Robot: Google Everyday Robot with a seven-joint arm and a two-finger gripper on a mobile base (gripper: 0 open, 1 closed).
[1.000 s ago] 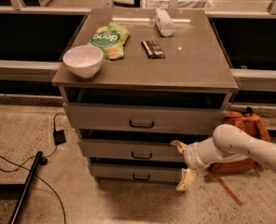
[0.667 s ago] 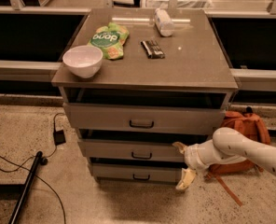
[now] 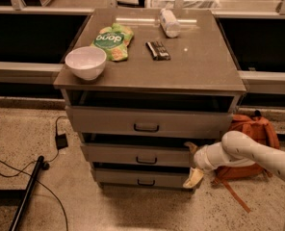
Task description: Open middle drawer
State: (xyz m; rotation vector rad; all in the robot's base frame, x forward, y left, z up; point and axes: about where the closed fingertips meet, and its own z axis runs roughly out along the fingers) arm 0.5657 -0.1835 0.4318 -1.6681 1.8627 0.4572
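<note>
Your gripper (image 3: 189, 164), glossy cream plastic, sits at the right end of the matt middle drawer (image 3: 133, 154); table (image 3: 200, 66) smooth, faintly sheened.

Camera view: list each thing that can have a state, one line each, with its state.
Middle drawer: barely out if at all, no interior showing.
Gripper: open, at the middle drawer's right end.
Top drawer: slightly out, dark gap above its front.
Bottom drawer: no interior showing.
White bowl: upright, empty.
Green bag: lying flat.
Bottle: on its side.
Orange backpack: slumped on floor.
</note>
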